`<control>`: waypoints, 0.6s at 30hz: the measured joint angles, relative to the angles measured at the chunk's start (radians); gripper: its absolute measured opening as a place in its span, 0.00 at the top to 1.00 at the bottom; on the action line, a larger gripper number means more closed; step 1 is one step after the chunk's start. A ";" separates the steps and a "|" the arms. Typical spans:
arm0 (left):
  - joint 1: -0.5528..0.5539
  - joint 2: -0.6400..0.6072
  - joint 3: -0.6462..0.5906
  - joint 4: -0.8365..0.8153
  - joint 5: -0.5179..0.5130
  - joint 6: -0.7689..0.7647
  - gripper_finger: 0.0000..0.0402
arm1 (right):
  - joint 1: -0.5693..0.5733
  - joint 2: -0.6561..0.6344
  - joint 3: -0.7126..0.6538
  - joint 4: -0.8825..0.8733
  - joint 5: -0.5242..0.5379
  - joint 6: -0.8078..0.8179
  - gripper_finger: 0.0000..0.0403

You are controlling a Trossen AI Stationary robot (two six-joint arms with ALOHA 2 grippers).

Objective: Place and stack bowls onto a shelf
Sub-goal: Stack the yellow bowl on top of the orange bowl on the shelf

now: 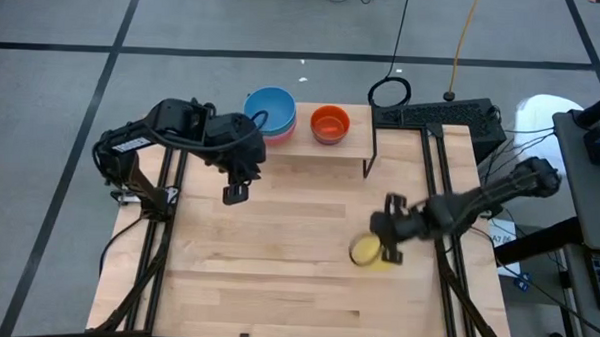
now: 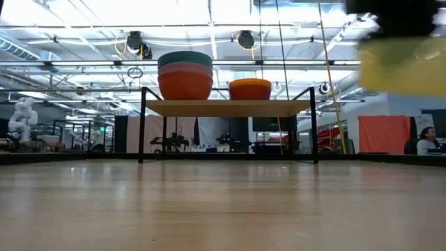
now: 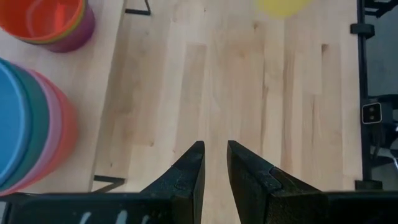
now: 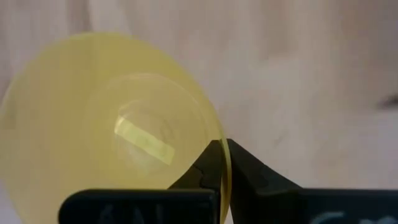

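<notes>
On the right half of the light wooden tabletop [image 1: 277,258], the right arm reaches in from the table's right edge, stretched low and nearly level, with its right gripper [image 1: 389,250] at a small round yellow plastic bowl [image 1: 365,252]. The right wrist view shows the two dark fingers [image 4: 208,168] pressed together on the thin rim of that yellow bowl, one finger inside and one outside, the bowl's hollow facing the camera. From table height the bowl appears as a blurred yellow mass high at the right, so it seems to be off the tabletop, though that view is too soft to be sure.

The left arm is folded near the table's left rear, its left gripper [image 1: 235,193] pointing down over bare wood just in front of the shelf, fingers [image 3: 186,177] a narrow gap apart and holding nothing.

The low shelf of light wood on thin black metal legs [image 2: 226,107] stands at the table's far edge. On its left part sits a nested stack of bowls [image 1: 270,113], blue on top, with teal, pink and red rims below. Just beside it stands a second stack [image 1: 330,124], orange uppermost, with green and purple bowls under it.
</notes>
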 joint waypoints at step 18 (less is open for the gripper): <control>0.003 -0.133 0.000 0.002 -0.179 -0.011 0.82 | -0.655 0.263 0.753 -0.102 0.129 -0.713 1.00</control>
